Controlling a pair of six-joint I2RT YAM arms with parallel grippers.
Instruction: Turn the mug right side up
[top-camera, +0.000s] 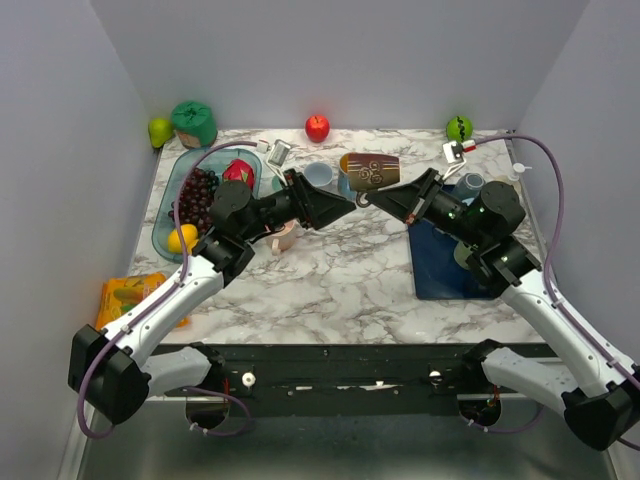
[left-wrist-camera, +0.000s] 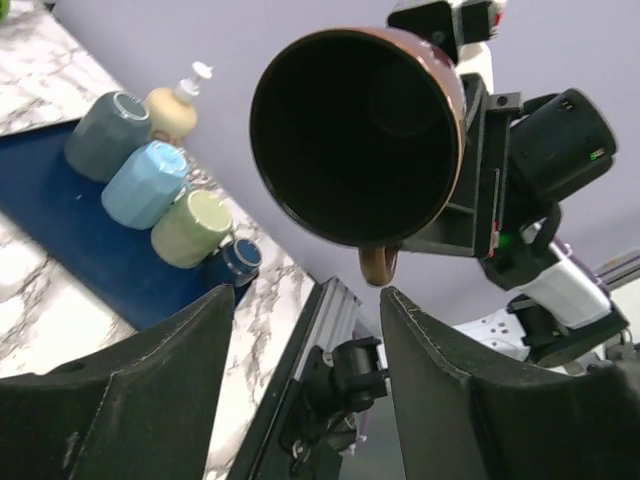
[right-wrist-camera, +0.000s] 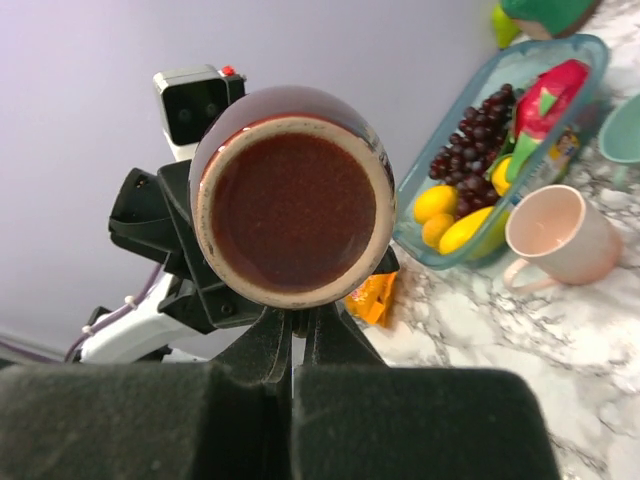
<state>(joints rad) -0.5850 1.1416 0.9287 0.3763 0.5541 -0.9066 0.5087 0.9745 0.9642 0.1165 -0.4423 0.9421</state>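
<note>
mug (top-camera: 370, 172) lies on its side in the air over the far middle of the table (top-camera: 330, 280). the right gripper (right-wrist-camera: 300, 345) is pinched together, we think on its handle (left-wrist-camera: 378, 265). the left gripper (left-wrist-camera: 305, 310) faces its mouth, jaws apart, touching nothing. we judge the mug stiff, glazed, slippery and breakable, so the handle gives a safer hold.

The mug (top-camera: 370, 172) hangs above the middle of the desk (top-camera: 330, 280), toward the rear. It is between the left claw (top-camera: 350, 205) on its left and the right claw (right-wrist-camera: 300, 325) on its right. A tray (top-camera: 172, 190) lies at the left rear with grapes (top-camera: 197, 195) in it, and a cup (top-camera: 287, 235) lies just to its right. A mat (top-camera: 440, 270) lies on the right, with mugs (left-wrist-camera: 145, 185) on its rear end. An apple (top-camera: 317, 127) sits at the rear middle. A bag (top-camera: 130, 295) lies by the front left corner.
</note>
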